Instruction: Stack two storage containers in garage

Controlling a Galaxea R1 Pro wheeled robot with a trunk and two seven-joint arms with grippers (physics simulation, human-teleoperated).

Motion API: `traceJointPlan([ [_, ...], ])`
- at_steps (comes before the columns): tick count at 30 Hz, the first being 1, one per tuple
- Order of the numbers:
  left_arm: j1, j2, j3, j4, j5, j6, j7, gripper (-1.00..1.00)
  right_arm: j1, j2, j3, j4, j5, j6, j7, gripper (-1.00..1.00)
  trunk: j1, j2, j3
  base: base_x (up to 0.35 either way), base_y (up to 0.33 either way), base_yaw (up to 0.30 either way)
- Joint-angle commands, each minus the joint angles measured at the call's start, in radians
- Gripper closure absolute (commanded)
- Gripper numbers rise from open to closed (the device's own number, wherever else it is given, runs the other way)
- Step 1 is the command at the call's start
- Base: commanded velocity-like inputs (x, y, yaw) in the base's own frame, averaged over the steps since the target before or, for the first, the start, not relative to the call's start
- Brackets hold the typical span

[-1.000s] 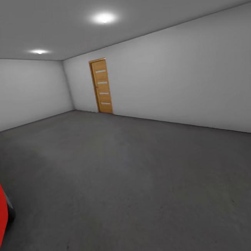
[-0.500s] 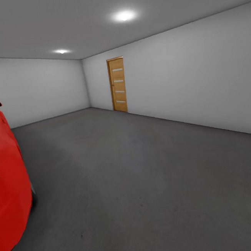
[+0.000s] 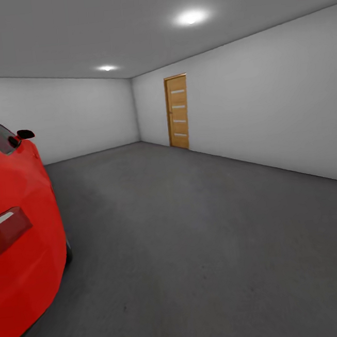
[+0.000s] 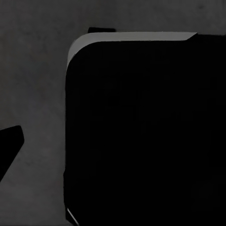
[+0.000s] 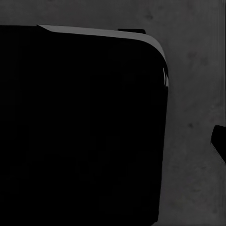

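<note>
I am in the garage, looking over its dark grey mottled floor (image 3: 196, 238) toward plain white-grey walls. The two storage containers are out of view. In the left wrist view a black rounded body of the robot (image 4: 141, 132) hangs over the floor (image 4: 33, 70), with a dark wedge (image 4: 8, 148) at the frame edge. The right wrist view has the same black body (image 5: 80, 127) over the floor (image 5: 197, 94) and a small dark tip (image 5: 219, 141) at the edge. Neither wrist view lets me judge finger spacing.
A red car (image 3: 19, 231) stands close at the left, its rear light and side mirror visible. A wooden side door (image 3: 177, 111) is set in the right-hand wall near the far corner. Open floor stretches ahead and to the right.
The whole head view has swung left: the door has slid rightward in the picture and much more of the red car has come in at the left. That is camera motion.
</note>
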Motion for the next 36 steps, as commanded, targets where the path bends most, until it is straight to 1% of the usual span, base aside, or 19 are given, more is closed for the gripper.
traceJointPlan([
  [1, 0.000, 0.000, 0.000, -0.001, 0.019, 0.000, 0.001, -1.00, 0.000, 0.000, 0.000, 0.000, -0.001, -0.003, -0.001, -1.00, 0.000, 0.000, -0.001, 0.249, 0.000, 0.046],
  [3, 0.000, 0.000, -0.001, -0.002, 0.040, 0.002, 0.002, -1.00, 0.000, -0.003, 0.000, 0.000, -0.003, -0.003, -0.001, -1.00, 0.000, 0.000, -0.001, 0.284, 0.000, 0.024],
  [5, 0.000, 0.000, -0.001, -0.003, 0.054, 0.004, 0.002, -1.00, 0.000, -0.005, 0.000, 0.000, -0.003, -0.002, -0.002, -1.00, 0.000, 0.000, -0.001, 0.304, 0.000, 0.012],
  [9, 0.000, -0.001, 0.000, -0.005, 0.064, 0.005, 0.004, -1.00, 0.000, -0.006, 0.001, 0.000, -0.003, -0.001, -0.001, -1.00, 0.000, 0.000, -0.001, 0.317, 0.000, 0.003],
  [12, -0.001, 0.000, 0.000, -0.031, 0.071, 0.022, 0.004, -1.00, 0.000, -0.007, 0.001, 0.000, -0.002, 0.000, 0.002, -1.00, 0.000, 0.000, -0.001, 0.321, 0.000, 0.001],
  [15, -0.002, 0.000, -0.001, -0.043, 0.092, 0.036, 0.003, -1.00, 0.000, -0.007, 0.002, 0.000, 0.000, 0.000, 0.003, -1.00, 0.000, 0.000, -0.001, 0.322, 0.000, 0.000],
  [19, -0.002, 0.000, -0.001, -0.045, 0.110, 0.040, 0.003, -1.00, 0.000, -0.004, 0.003, 0.000, 0.004, 0.000, 0.004, -1.00, 0.000, 0.000, -0.001, 0.323, 0.000, 0.000],
  [32, -0.002, 0.001, -0.001, -0.042, 0.119, 0.041, 0.004, -1.00, 0.000, -0.002, 0.002, 0.000, 0.005, 0.000, 0.003, -1.00, 0.000, 0.000, -0.001, 0.323, 0.000, 0.000],
  [36, -0.002, 0.001, -0.001, -0.036, 0.119, 0.041, 0.003, -1.00, 0.000, -0.004, -0.002, 0.000, -0.004, -0.004, -0.002, -1.00, 0.000, 0.000, -0.001, 0.323, 0.000, 0.000],
])
